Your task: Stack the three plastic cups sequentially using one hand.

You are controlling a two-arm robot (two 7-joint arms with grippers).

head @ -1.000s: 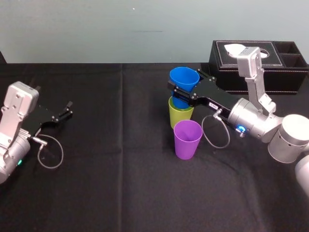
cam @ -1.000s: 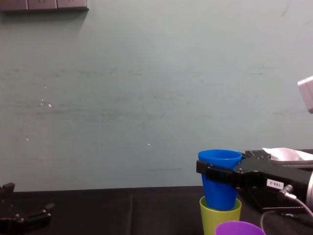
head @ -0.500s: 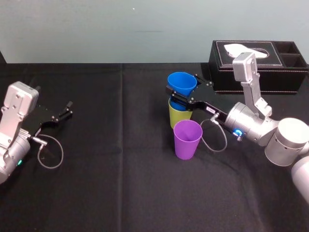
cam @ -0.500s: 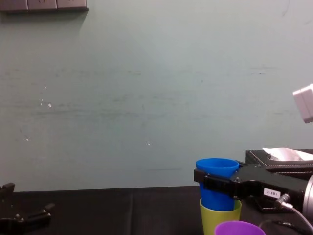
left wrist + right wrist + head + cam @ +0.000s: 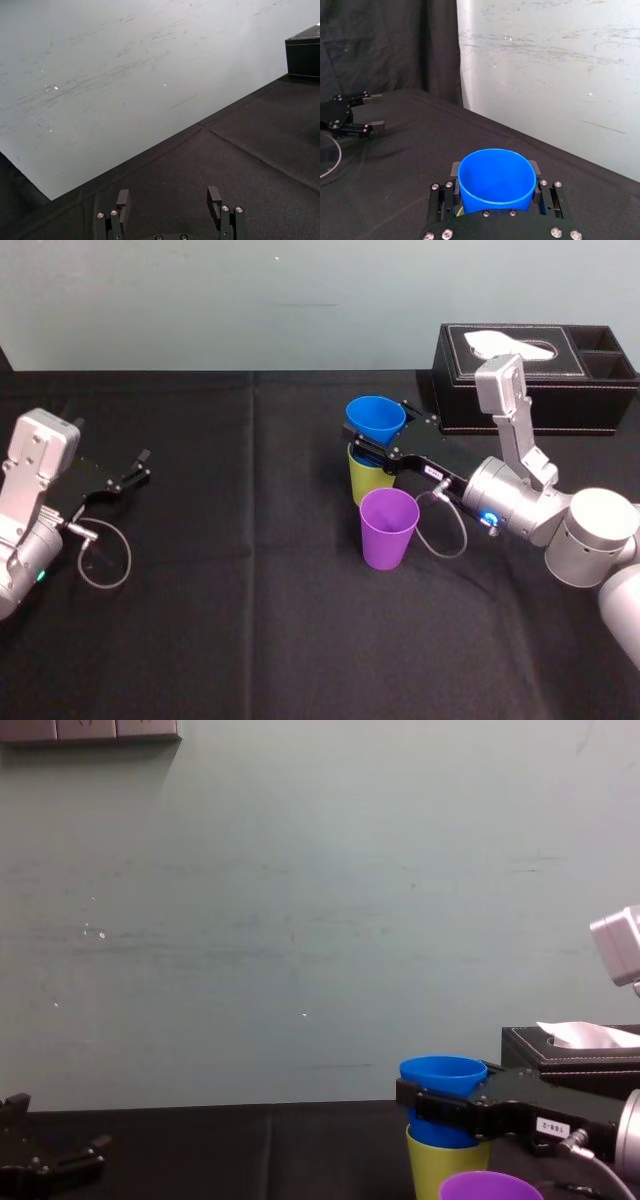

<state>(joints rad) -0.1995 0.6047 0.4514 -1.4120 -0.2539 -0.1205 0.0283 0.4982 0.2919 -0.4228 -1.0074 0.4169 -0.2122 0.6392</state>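
Observation:
The blue cup (image 5: 375, 418) sits partly inside the lime-yellow cup (image 5: 368, 480), which stands on the black table. My right gripper (image 5: 378, 436) is shut on the blue cup just below its rim. In the right wrist view its fingers (image 5: 534, 171) press on both sides of the blue cup (image 5: 496, 182). From the chest, the blue cup (image 5: 441, 1076) pokes out of the lime-yellow cup (image 5: 445, 1166). The purple cup (image 5: 388, 528) stands upright alone, just in front of the pair. My left gripper (image 5: 135, 468) rests open at the far left, holding nothing.
A black tissue box (image 5: 530, 370) stands at the back right, close behind the right arm. A grey cable (image 5: 440, 530) loops beside the purple cup. Open black cloth lies between the cups and the left gripper (image 5: 168, 197).
My right gripper has lowered the blue cup deeper into the lime-yellow cup and shifted slightly left. The purple cup and the left arm have not moved.

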